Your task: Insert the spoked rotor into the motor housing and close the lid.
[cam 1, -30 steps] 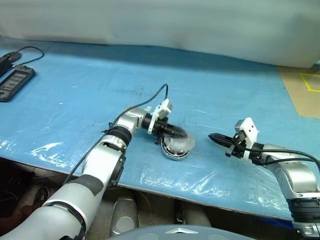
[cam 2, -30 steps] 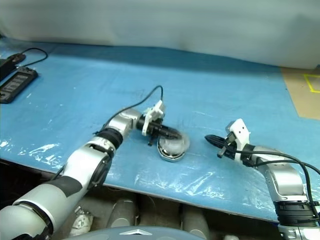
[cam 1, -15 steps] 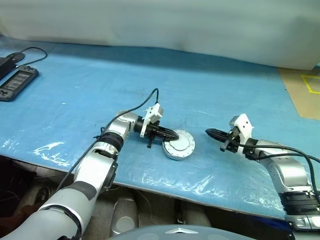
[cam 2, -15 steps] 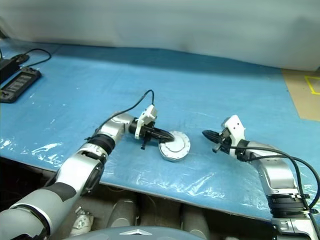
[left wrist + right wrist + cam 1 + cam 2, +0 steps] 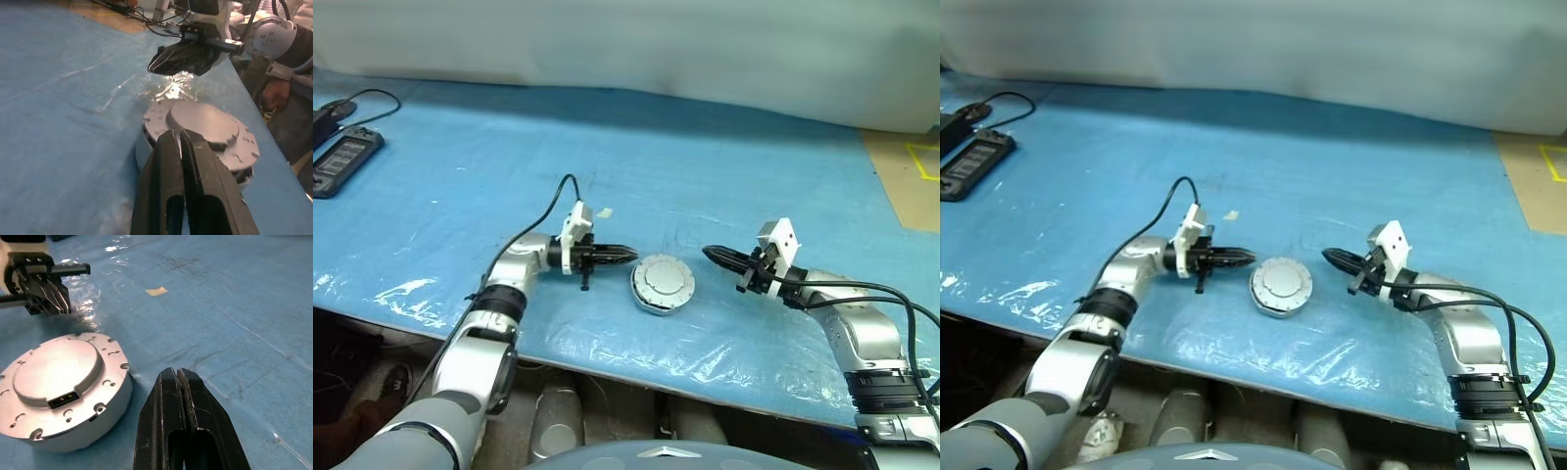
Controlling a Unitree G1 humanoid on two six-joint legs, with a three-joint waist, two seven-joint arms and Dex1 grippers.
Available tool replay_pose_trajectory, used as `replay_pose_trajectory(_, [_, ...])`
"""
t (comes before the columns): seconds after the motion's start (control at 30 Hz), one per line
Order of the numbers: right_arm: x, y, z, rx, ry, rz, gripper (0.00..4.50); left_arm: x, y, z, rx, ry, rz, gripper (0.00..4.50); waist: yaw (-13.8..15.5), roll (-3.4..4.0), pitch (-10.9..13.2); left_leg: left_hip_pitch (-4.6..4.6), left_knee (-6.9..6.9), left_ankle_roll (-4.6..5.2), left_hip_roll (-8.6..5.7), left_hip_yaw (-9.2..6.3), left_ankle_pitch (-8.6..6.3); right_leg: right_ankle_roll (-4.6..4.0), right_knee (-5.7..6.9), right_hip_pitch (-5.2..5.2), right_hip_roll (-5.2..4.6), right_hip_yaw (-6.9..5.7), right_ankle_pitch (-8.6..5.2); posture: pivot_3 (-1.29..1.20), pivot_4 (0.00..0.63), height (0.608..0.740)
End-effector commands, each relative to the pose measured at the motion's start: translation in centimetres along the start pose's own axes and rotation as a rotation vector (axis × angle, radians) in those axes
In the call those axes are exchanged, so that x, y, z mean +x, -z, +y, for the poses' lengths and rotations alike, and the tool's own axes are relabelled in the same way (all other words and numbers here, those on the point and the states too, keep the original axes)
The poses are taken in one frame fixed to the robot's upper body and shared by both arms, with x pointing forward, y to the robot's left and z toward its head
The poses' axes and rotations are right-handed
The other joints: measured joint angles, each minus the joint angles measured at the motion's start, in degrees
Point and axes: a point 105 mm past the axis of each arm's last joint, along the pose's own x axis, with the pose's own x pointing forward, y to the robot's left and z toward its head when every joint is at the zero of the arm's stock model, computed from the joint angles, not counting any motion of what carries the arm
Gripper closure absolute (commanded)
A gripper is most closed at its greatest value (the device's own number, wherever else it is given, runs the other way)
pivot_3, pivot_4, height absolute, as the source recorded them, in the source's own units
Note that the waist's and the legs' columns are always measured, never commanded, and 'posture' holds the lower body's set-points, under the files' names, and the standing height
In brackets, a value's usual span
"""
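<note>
Pulling left gripper (image 5: pixel 625 253) back off lid (image 5: pixel 663 282), jaws shut, empty. Lid now sitting slightly askew, plain grey face up, on motor housing (image 5: pixel 98 423) between grippers. Right gripper (image 5: pixel 713 256) shut, empty, waiting beside. Judging closure not yet done.

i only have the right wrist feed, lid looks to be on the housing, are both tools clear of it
Observer: Yes. From the head view the lid lies slightly askew on the motor housing, with the left tool just off its left edge and the right tool off to its right, neither touching.
Operator: anything gripped in either one
Observer: No. The left wrist view shows the left tool's fingers pressed together with nothing between them; the right tool is shut and empty too.
Operator: other stuff on the table
Observer: A black handheld device with a cable sits at the far left of the blue table cover.
</note>
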Motion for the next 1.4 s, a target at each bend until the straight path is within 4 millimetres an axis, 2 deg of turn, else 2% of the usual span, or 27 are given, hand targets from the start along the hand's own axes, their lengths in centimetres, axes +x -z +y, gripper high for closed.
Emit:
replay_pose_trajectory(0.03, [-0.4, -1.8, 0.4, -0.062, -0.026, -0.072, 4.5, -0.6, -0.4, -0.3, 0.044, -0.017, -0.001, 4.35, -0.01, 0.0, 0.0, 0.0, 0.01, 0.0, 0.0, 0.01, 0.0, 0.0, 0.0, 0.0, 0.0, 0.0, 0.0, 0.0, 0.15, 0.74])
replay_pose_trajectory(0.27, [-0.4, -1.4, 0.2, -0.065, -0.025, -0.049, 4.5, -1.6, 0.2, -0.5, 0.042, -0.07, 0.0, 4.35, 0.0, 0.0, 0.0, -0.01, 0.0, 0.0, 0.01, 0.02, 0.0, 0.03, 0.0, 0.0, -0.01, 0.0, -0.02, 0.0, 0.15, 0.74])
replay_pose_trajectory(0.57, [-1.0, -1.2, 0.5, -0.022, -0.042, -0.034, 4.5, -1.4, 1.2, -0.3, 0.035, -0.09, -0.002, 4.35, -0.06, 0.0, 0.0, 0.0, 0.0, 0.0, 0.0, 0.03, 0.0, 0.03, 0.0, 0.0, -0.01, 0.0, -0.02, 0.0, 0.15, 0.74])
replay_pose_trajectory(0.87, [-0.8, -0.8, 0.4, -0.054, -0.03, -0.008, 4.5, -1.5, 2.1, -0.4, 0.044, -0.103, 0.001, 4.35, -0.07, 0.0, 0.0, 0.01, 0.01, -0.01, 0.01, 0.03, 0.0, 0.03, 0.02, 0.0, 0.0, 0.01, -0.02, 0.0, 0.15, 0.74])
replay_pose_trajectory(1.23, [-0.5, 0.0, -0.3, -0.083, -0.006, 0.016, 4.5, -1.4, 1.9, -0.1, 0.059, -0.137, -0.011, 4.35, -0.07, 0.0, 0.0, 0.02, 0.04, 0.0, 0.01, 0.03, 0.01, 0.03, 0.07, 0.0, 0.0, 0.01, -0.02, 0.0, 0.15, 0.74])
replay_pose_trajectory(1.4, [-0.3, -0.4, -0.9, -0.088, 0.006, 0.001, 4.5, -1.2, 1.4, 0.4, 0.078, -0.143, 0.0, 4.35, -0.11, 0.0, 0.0, 0.02, 0.06, 0.0, 0.01, 0.03, 0.01, 0.03, 0.09, 0.0, 0.0, 0.01, -0.02, 0.0, 0.15, 0.74])
